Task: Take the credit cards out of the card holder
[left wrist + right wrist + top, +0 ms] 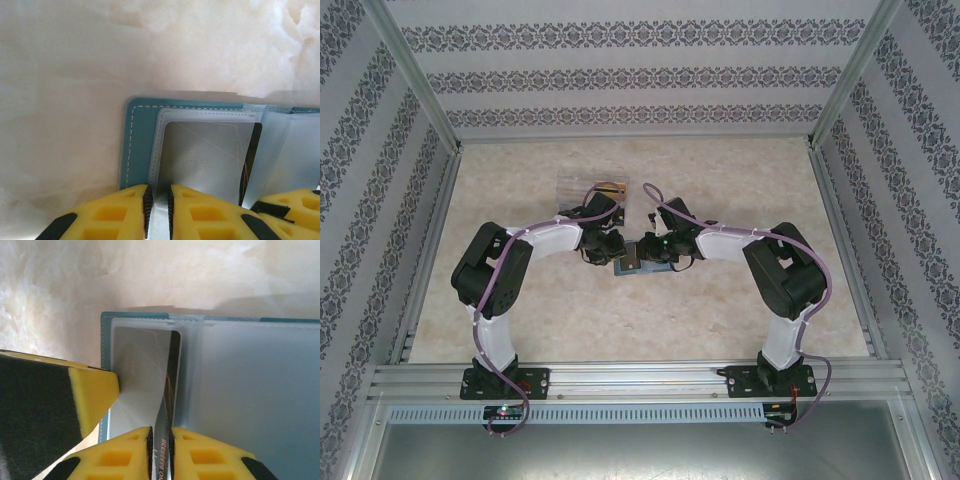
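Two tools are at your open card holder point(137, 145): left tool point(157, 207) nips its clear sleeve point(159, 131), right tool point(160, 447) is over the black card point(173, 370), whose long axis points toward that tool.

Card holder point(260, 390) cropped at right edge.

Left tool point(157, 212) and right tool point(160, 452) nearly shut, tips adjacent.

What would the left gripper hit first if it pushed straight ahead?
Probably the card holder: the left gripper pinches its clear sleeve, with a silvery card just ahead, though depth is unclear.
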Tool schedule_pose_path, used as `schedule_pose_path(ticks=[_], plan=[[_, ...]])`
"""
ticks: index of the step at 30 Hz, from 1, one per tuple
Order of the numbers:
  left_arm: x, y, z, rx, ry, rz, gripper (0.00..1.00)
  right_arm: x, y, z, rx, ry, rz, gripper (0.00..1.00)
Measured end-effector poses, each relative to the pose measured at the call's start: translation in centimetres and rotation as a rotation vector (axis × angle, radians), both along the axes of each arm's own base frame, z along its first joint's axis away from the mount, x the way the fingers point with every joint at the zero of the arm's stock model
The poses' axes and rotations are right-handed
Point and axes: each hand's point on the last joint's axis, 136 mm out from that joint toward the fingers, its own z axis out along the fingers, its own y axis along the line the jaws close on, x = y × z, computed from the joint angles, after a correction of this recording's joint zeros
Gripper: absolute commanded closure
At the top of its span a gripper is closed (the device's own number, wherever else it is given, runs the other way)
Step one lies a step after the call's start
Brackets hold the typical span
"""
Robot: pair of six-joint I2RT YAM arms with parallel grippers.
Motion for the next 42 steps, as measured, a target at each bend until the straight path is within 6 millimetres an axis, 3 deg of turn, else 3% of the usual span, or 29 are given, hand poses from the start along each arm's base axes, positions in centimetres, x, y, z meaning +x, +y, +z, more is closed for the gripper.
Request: schedule_pose_path(ticks=[10, 30, 34, 42], plan=[[0.0, 0.0, 0.0, -0.001, 0.0, 0.0, 0.8, -0.1, -0.3, -0.8, -0.009, 0.024, -0.006, 0.78], [0.0, -0.1, 0.0, -0.007, -0.001, 0.001, 0.8, 0.1, -0.1, -1.0, 0.029, 0.075, -0.011, 0.92], [0.0, -0.1, 0.0, -0.008, -0.002, 0.0, 0.74, 0.1, -0.2, -0.9, 0.039, 0.082, -0.019, 1.0], [0.1, -0.4, 0.2, -0.02, -0.004, -0.004, 0.71, 0.2, -0.8, -0.8, 0.053, 0.062, -0.041, 1.0]])
